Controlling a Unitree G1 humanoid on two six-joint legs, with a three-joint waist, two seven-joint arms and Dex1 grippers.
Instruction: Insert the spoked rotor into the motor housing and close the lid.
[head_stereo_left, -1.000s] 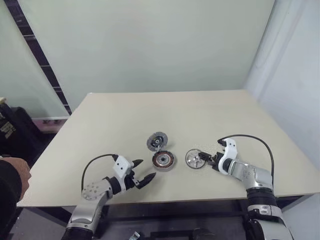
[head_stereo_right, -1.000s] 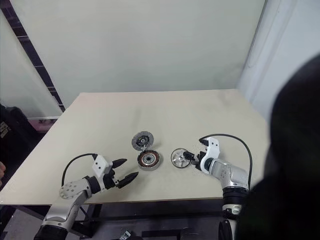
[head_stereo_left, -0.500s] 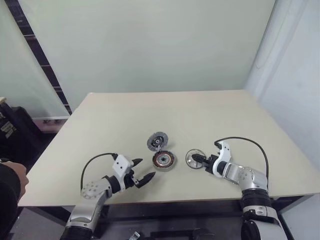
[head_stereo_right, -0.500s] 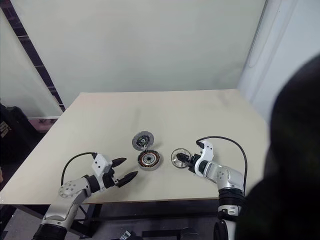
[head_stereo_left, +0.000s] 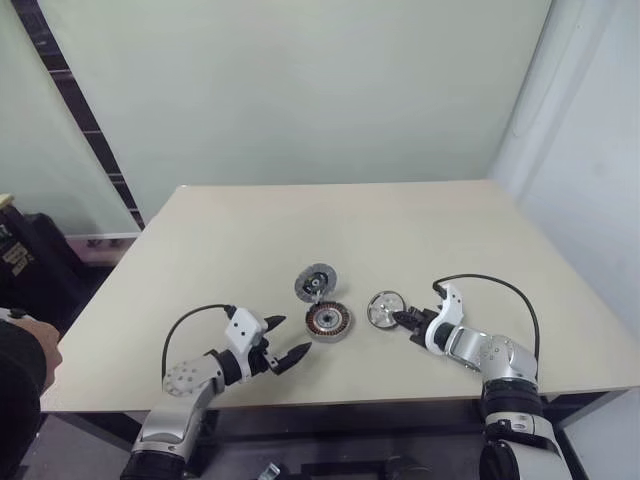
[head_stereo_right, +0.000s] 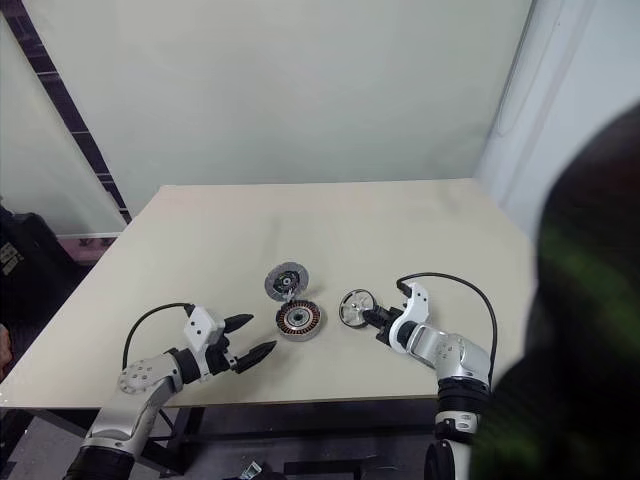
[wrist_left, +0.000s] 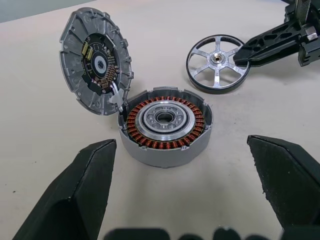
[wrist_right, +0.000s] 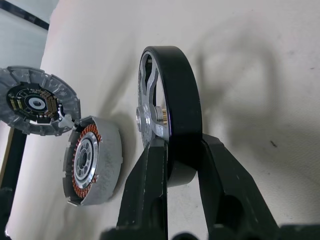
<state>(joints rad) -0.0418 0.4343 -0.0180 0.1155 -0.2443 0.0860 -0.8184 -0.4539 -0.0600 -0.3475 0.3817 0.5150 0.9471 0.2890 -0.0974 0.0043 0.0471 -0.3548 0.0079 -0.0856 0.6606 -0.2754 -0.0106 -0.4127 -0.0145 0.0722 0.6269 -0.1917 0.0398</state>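
Pick-up step, by the look of it. Right gripper (wrist_right: 176, 165) is pinching the rim of the spoked rotor (wrist_left: 217, 63), one finger on each face of the black outer band, and tipping it up on edge, to the right of the motor housing (wrist_left: 165, 125) and apart from it. Housing is sitting open on the table (head_stereo_left: 400, 230), copper windings showing, centre bearing bare. Lid (wrist_left: 96, 60) is standing tilted open just behind the housing, to its left, and looks joined to it at the rim by a small tab.

Left gripper (head_stereo_left: 280, 352) is hovering with fingers spread wide and nothing between them, near the housing on its front-left side.

Next move, as I judge it: lifting the rotor clear, carrying it left over the housing, levelling it so the hub lines up with the centre bearing, then lowering. Thin edge grip could let it swing.
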